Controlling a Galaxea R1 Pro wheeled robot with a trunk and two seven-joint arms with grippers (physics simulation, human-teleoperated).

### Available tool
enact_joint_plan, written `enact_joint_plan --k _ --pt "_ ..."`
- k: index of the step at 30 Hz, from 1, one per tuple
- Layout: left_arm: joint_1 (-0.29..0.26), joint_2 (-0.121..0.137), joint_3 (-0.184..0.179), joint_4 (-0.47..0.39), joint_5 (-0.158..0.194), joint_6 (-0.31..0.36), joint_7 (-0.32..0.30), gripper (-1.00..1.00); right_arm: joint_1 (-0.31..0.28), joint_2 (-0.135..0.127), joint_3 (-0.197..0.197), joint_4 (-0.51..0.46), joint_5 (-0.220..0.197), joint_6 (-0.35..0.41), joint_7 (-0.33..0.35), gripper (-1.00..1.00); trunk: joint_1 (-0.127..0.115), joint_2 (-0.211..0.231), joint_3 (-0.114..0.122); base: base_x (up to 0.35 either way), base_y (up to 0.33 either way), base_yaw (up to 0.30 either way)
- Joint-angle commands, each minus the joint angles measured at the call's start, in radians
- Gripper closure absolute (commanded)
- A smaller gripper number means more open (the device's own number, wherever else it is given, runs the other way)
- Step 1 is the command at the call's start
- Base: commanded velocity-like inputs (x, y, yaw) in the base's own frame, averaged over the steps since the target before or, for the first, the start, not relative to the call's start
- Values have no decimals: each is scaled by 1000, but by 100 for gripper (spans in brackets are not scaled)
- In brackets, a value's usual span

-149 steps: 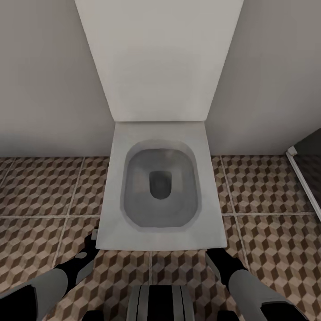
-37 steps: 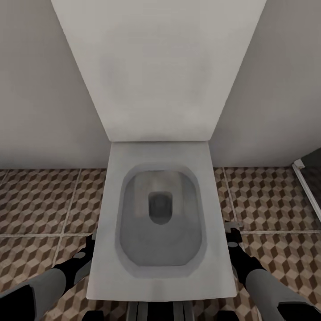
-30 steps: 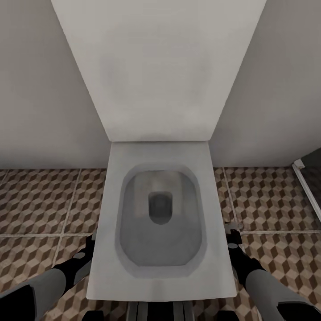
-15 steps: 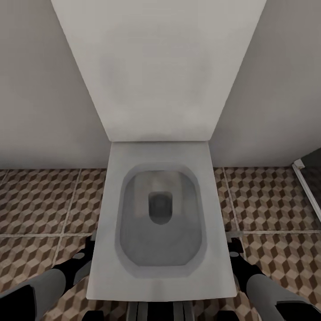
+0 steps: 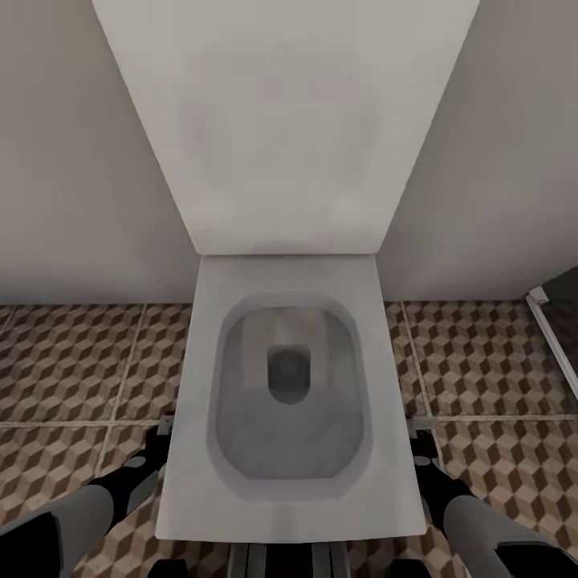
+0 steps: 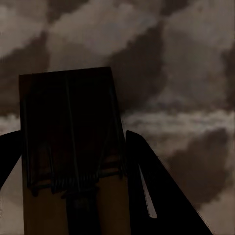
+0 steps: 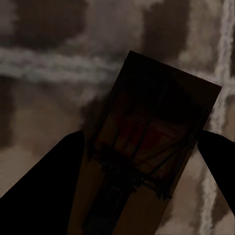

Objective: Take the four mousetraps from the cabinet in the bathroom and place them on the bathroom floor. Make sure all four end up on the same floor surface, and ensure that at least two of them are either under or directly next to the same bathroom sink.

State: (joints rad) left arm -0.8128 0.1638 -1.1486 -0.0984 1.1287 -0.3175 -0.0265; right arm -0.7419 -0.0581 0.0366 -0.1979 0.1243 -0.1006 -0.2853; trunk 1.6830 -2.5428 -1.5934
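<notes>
Basically both arms carried a trap each. Left wrist view: a mousetrap point(image 6: 71, 147) sat lengthwise between the two dark fingers point(image 6: 156, 191), long axis running along them, free end pointing away from the camera toward the floor. Tan wooden board, dark wire bar and a coil spring across it; the far half was in deep shadow. The left gripper point(image 6: 73, 171) was closed down to the board's width, fingers against both long edges.

Right wrist view: a second mousetrap point(image 7: 152, 142) was held the same way, but skewed, its long axis running diagonally from the lower left to the upper right of the frame. Red mark visible mid-board under the dark wire frame. The right gripper point(image 7: 142, 176) looked clamped on its sides, though the dark render made the contact hard to confirm.

Behind both traps was the bathroom floor point(image 5: 72, 353): square tiles with a brown, beige and white cube print, pale grout lines, blurred in the wrist views.

Head view: a white toilet point(image 5: 289, 385) filled the centre, rectangular rim, rounded grey bowl, lid raised against a plain grey wall point(image 5: 72, 160). The grippers flanked the rim, one at lower left point(image 5: 164, 429), one at lower right point(image 5: 421, 449). A pale frame edge point(image 5: 550, 329) showed at far right.
</notes>
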Motion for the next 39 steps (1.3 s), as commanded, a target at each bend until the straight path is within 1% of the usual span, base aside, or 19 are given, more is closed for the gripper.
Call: enact_joint_plan --k 1,12,23,29,39 --pt "0 1 -7 3 8 -2 -4 100 -1 0 4 9 7 -7 -6 100 0 0 0 0 0 0" --pt "0 5 -7 33 9 -2 -24 100 -1 -1 5 28 8 -22 -6 100 0 0 0 0 0 0" --pt "0 4 -7 49 7 -3 -28 100 -1 -16 5 33 7 -25 -4 100 0 0 0 0 0 0" --pt "0 3 -7 49 7 -3 -28 100 -1 -17 4 64 8 -60 30 100 0 0 0 0 0 0" --pt "0 4 -5 49 8 -3 -29 100 -1 -18 3 72 5 -68 52 100 0 0 0 0 0 0"
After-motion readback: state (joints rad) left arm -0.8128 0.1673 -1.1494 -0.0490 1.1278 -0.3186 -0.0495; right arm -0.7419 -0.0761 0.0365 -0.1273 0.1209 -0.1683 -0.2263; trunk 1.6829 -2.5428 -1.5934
